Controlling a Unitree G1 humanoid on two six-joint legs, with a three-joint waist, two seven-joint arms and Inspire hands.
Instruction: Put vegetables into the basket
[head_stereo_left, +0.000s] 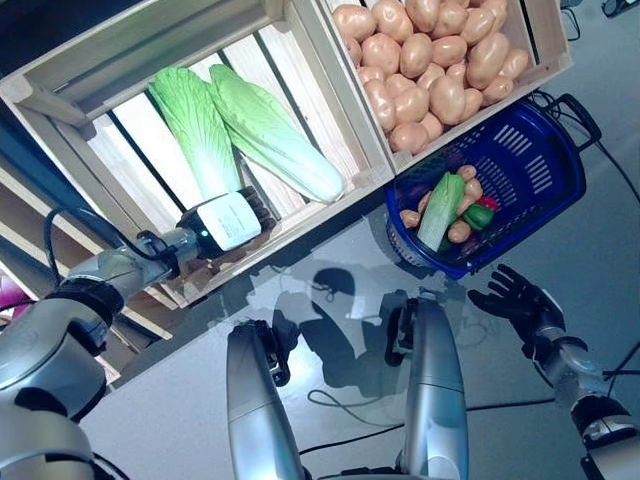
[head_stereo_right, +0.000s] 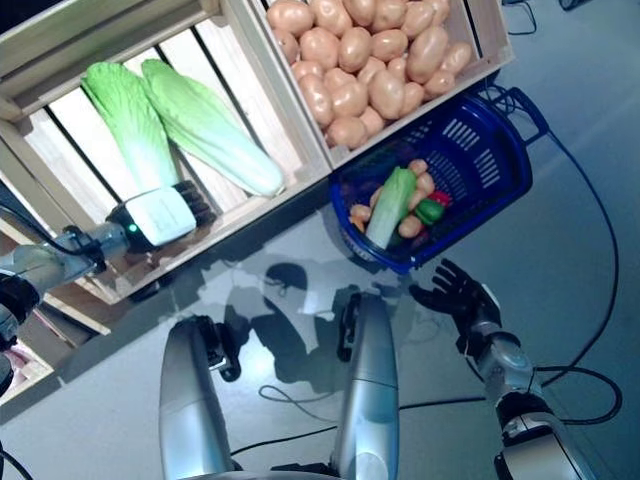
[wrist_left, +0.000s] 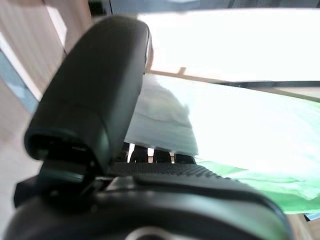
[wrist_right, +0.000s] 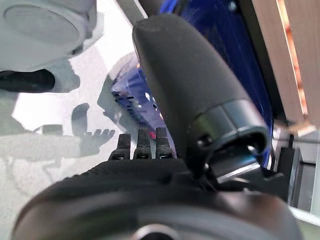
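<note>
Two long green-and-white cabbages, one on the left (head_stereo_left: 195, 125) and one on the right (head_stereo_left: 270, 130), lie in a slatted wooden crate (head_stereo_left: 110, 150). My left hand (head_stereo_left: 228, 222) reaches into that crate, its straight fingers (wrist_left: 150, 154) touching the stem end of the left cabbage (wrist_left: 240, 135). On the floor to the right stands a blue basket (head_stereo_left: 545, 170); it holds a cabbage (head_stereo_left: 440, 208), several potatoes and a green pepper (head_stereo_left: 478, 216). My right hand (head_stereo_left: 515, 297) hovers open just in front of the basket (wrist_right: 220, 45), holding nothing.
A second wooden crate (head_stereo_left: 545, 40) full of potatoes (head_stereo_left: 430, 60) sits beside the cabbage crate, right behind the basket. Grey floor spreads in front of the crates. Wooden shelf edges show at the far left.
</note>
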